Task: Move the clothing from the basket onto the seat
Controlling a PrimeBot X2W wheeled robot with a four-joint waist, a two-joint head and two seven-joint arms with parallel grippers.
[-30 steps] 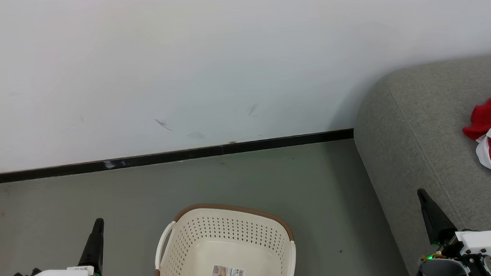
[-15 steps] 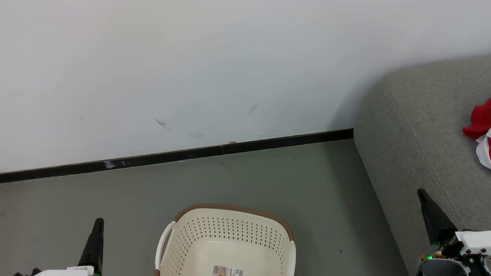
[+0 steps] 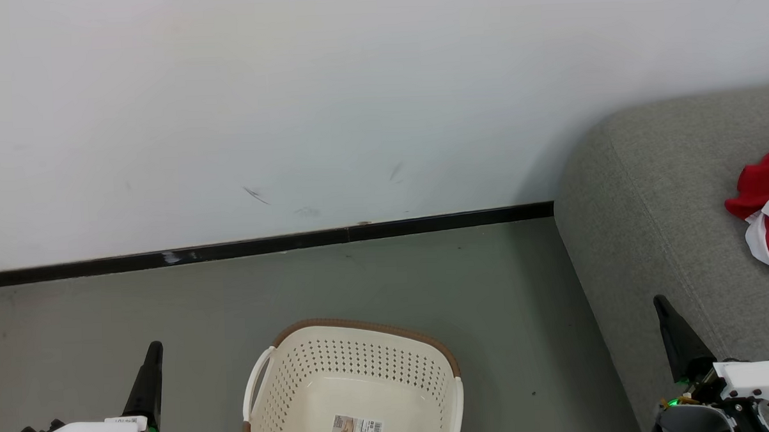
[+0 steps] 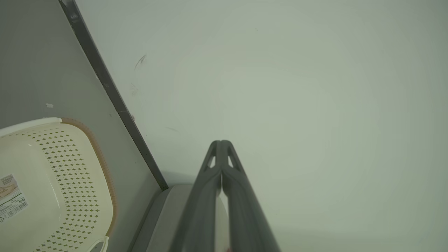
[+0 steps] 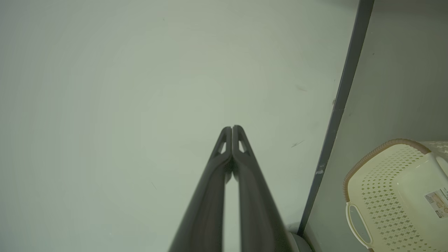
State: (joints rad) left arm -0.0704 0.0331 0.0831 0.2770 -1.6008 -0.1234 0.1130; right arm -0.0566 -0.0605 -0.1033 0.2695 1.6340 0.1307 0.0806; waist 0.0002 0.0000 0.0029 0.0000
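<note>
The cream basket [image 3: 355, 370] with its brown rim stands on the floor at the bottom centre of the head view; what shows of its inside holds only a label. Red and white clothing [image 3: 768, 209] lies bunched on the grey seat [image 3: 653, 219] at the right edge. My left gripper [image 3: 154, 347] is at the lower left beside the basket, fingers pressed together, holding nothing. My right gripper [image 3: 660, 300] is at the lower right over the seat's front edge, shut and empty. Both wrist views look at the wall, with the left gripper [image 4: 221, 142] and right gripper [image 5: 232, 128] shut, and the basket [image 4: 52, 182] [image 5: 395, 189] at the side.
A white wall [image 3: 291, 104] with a black baseboard [image 3: 264, 244] runs behind the basket. Grey floor [image 3: 425, 285] lies between the basket, the wall and the seat's rounded end.
</note>
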